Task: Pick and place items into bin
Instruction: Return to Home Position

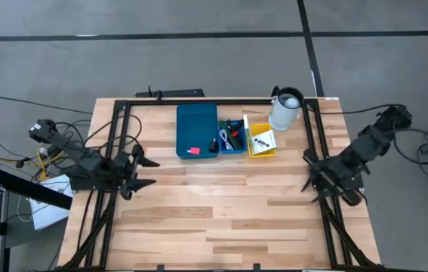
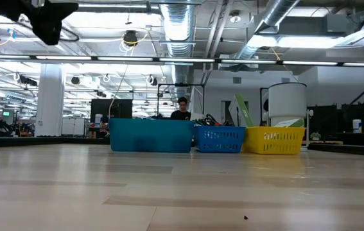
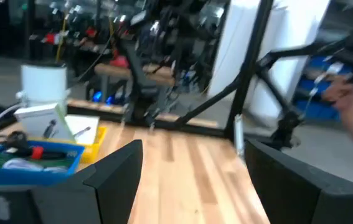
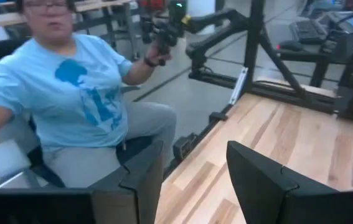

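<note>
Inside teal bin (image 1: 197, 125), tiny pink-red piece (image 1: 192, 151)

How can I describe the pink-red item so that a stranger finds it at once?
Three containers line the far edge of the wooden table, beside a white jug. The largest, the teal bin, is farthest from the jug. The pink-red piece lies by its wall toward the table's centre, the only red thing inside.

A pale wooden desk (image 1: 214, 219) stands on a grey floor (image 1: 198, 68) crossed by dark lines. Overhead run silver ducts (image 2: 178, 22) and long strip lights (image 2: 104, 58). A white column (image 2: 49, 96) rises far back. A person (image 4: 83, 93) in a light blue shirt sits beside the desk; the blurred room beyond is perhaps a workshop.
</note>
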Controlling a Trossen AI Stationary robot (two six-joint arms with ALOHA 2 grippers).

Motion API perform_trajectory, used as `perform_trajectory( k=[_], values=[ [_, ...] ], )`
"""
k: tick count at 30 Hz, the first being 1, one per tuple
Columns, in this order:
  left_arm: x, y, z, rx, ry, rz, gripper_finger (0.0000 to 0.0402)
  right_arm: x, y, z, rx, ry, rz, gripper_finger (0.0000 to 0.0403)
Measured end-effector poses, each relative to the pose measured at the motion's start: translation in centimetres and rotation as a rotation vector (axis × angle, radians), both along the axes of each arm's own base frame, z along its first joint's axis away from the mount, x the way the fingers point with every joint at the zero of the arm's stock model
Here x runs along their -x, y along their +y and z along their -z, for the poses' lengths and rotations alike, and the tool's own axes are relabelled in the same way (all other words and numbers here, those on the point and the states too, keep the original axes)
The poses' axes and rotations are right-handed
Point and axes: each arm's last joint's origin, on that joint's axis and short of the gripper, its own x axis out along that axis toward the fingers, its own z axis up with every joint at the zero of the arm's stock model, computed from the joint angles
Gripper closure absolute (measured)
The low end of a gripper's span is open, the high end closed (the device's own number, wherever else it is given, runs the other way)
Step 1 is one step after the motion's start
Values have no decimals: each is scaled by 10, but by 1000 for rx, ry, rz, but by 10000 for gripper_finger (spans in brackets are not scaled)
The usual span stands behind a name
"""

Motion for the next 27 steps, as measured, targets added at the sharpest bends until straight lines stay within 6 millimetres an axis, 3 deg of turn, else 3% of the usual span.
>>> perform_trajectory(
  k=[8, 16, 20, 23, 27],
  values=[
    [8, 0, 42, 57, -109, 72, 132, 51, -37, 4, -156, -29, 16, 233],
    [9, -2, 47, 95, -64, 38, 132, 96, -75, 2, -334, -266, 119, 233],
    [10, -2, 48, 96, -60, 11, 132, 101, -78, 29, -395, -346, 103, 233],
    [10, -2, 49, 91, -54, -2, 132, 83, -64, 53, -328, -263, 90, 233],
    [10, -2, 49, 83, -46, -10, 132, 65, -48, 67, -390, -342, 15, 233]
  ],
)
